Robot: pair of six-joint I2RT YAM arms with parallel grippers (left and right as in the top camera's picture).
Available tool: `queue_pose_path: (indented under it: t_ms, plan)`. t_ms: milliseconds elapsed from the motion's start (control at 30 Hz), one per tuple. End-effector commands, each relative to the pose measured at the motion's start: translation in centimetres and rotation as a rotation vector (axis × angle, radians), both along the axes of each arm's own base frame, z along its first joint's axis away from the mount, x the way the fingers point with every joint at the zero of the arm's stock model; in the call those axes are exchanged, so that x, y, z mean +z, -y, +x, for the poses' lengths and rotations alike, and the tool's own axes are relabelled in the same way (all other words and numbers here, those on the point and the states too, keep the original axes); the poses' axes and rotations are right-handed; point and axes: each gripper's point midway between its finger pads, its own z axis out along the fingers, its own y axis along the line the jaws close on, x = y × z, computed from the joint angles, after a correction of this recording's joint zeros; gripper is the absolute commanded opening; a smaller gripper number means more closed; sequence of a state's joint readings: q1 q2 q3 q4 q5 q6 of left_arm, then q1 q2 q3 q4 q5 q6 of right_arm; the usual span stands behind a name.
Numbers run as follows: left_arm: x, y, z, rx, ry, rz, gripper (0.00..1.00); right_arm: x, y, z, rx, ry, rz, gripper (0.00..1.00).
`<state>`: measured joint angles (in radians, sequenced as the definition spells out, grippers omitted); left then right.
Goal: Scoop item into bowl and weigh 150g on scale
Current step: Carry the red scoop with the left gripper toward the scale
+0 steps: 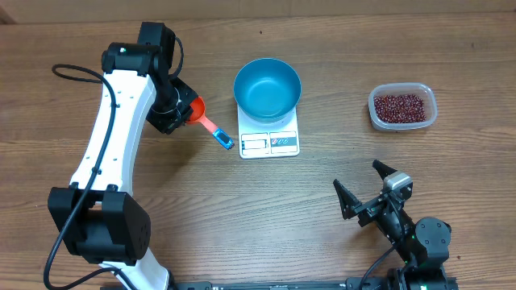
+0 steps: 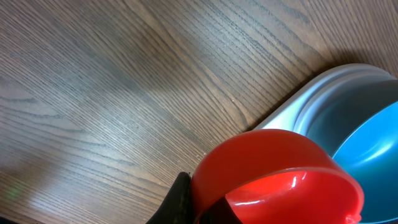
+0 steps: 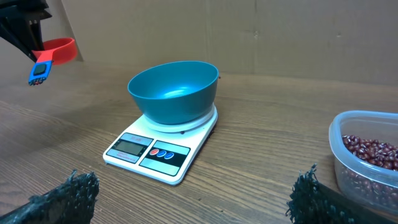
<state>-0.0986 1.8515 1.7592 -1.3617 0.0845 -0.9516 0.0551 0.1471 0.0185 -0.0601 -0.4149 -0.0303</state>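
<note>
"So, what's the left gripper (image 1: 177,113) doing?"

"It's clamped shut on a red scoop (image 1: 197,108) with a blue handle tip, just left of the scale (image 1: 270,143)."

"And the bowl (image 1: 267,87)?"

"It's sitting on the scale, toward the table's (image 1: 242,217) far edge. The button panel faces the near edge, and its lettering is too small to read."

"Where are the beans (image 1: 401,105)?"

"They're heaped in a clear tub (image 1: 375,114) toward the far right corner, well apart from the bowl."

"And the right gripper (image 1: 358,179)?"

"Its jaws are spread wide with nothing in them, by the near edge."

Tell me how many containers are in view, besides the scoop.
2. The blue bowl sits on the white scale, centre; the clear tub of beans stands far right. None seems hidden.
</note>
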Motion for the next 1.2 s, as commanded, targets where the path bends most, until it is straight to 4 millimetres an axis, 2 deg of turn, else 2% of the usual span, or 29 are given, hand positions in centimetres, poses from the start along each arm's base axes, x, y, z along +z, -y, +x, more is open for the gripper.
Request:
queue_pose_path:
  t_ms: [0,233,533,800,1033,1167]
  plan:
    - [1.5,0.1,0.6,0.027,0.054,0.006,0.04,-0.4,-0.1,0.0,0.001,-0.020,0.025,1.00]
    - [1.5,0.8,0.8,0.095,0.057,-0.007,0.04,-0.2,-0.1,0.0,-0.004,-0.035,0.070,1.00]
    - [1.7,3.8,1.2,0.109,0.097,0.005,0.04,0.8,-0.3,0.0,-0.001,-0.026,0.131,1.00]
    - [1.8,5.5,0.8,0.131,0.118,0.058,0.04,3.2,-0.7,-0.3,0.029,0.009,0.163,1.00]
    - [1.8,7.4,0.5,0.102,0.134,0.058,0.04,4.1,-0.7,-0.4,0.029,0.009,0.198,1.00]
    - [1.9,8.1,0.5,0.110,0.140,0.048,0.04,5.4,-0.8,-0.5,0.036,0.022,0.220,1.00]
